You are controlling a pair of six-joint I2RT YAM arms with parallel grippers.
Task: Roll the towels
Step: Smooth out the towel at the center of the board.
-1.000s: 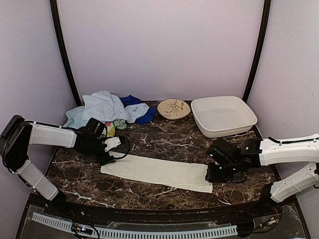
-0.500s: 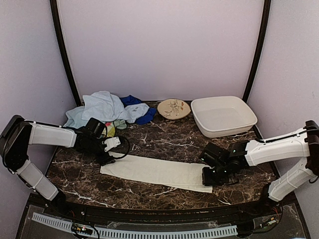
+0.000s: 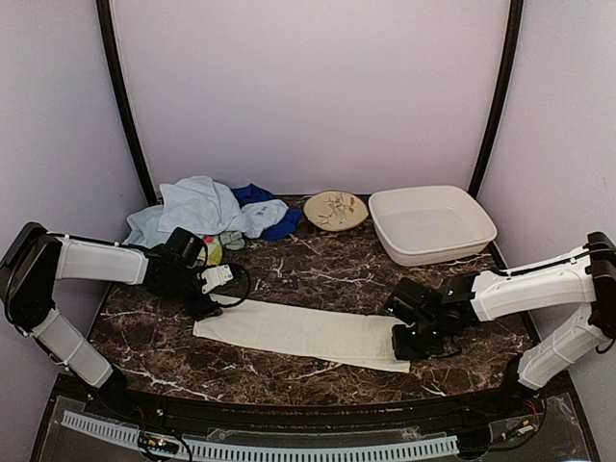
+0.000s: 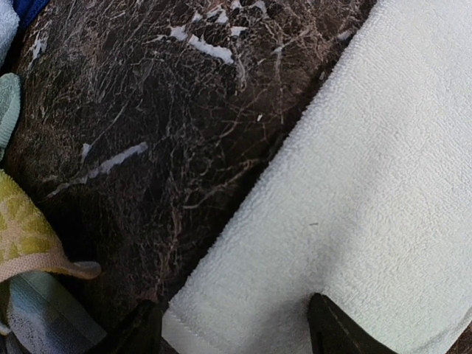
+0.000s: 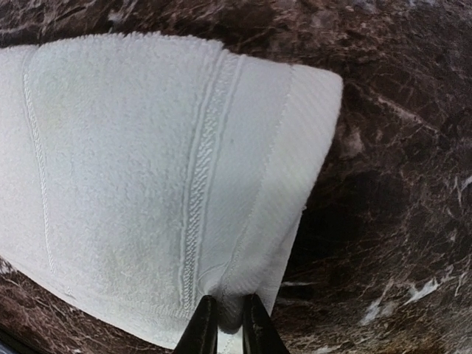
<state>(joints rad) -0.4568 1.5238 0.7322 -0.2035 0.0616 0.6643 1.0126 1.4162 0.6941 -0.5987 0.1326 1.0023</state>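
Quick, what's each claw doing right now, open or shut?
Left claw: open, straddling the cream towel's end.
Right claw: shut on the cream towel's other end.

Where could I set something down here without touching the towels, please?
Bare dark marble tabletop lies between the cream-white towel and the round beige patterned plate and white rectangular plastic tub; a narrower strip runs along the near edge. Crowded: the rumpled towel heap at back left, and both towel ends, where the jaws sit.

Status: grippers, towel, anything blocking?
Right gripper jaws pinch cream towel end. Left gripper jaws open astride other end. Towel pile at back left, not blocking.
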